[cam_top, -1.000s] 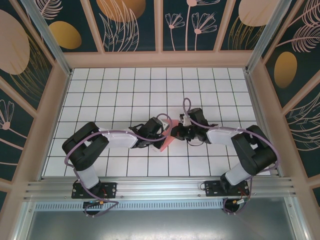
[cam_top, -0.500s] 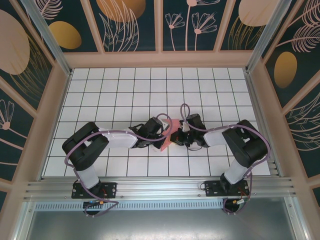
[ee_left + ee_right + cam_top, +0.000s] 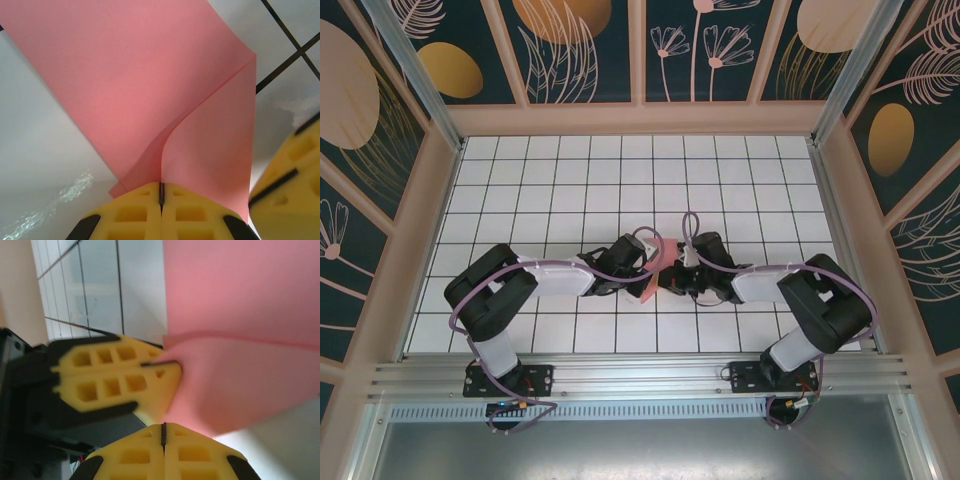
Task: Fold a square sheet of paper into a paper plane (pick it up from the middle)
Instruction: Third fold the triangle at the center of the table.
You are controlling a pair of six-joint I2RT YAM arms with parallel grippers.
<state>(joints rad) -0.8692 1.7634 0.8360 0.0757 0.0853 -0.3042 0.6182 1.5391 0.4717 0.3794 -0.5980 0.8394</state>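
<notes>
Top view: most of the square sheet of paper (image 3: pixel 656 262) is hidden between the two arms at frame centre, over the counter (image 3: pixel 570 190); only a pink sliver is seen. The sheet's outline is cut off in both wrist views. Left end effector (image 3: pixel 161 196) is seen fully closed, a folded edge pinched at its tips, the sheet spreading toward the top of the frame. Right end effector (image 3: pixel 163 432) is closed, with the sheet just above and right of its tips; a grip there could not be made out
</notes>
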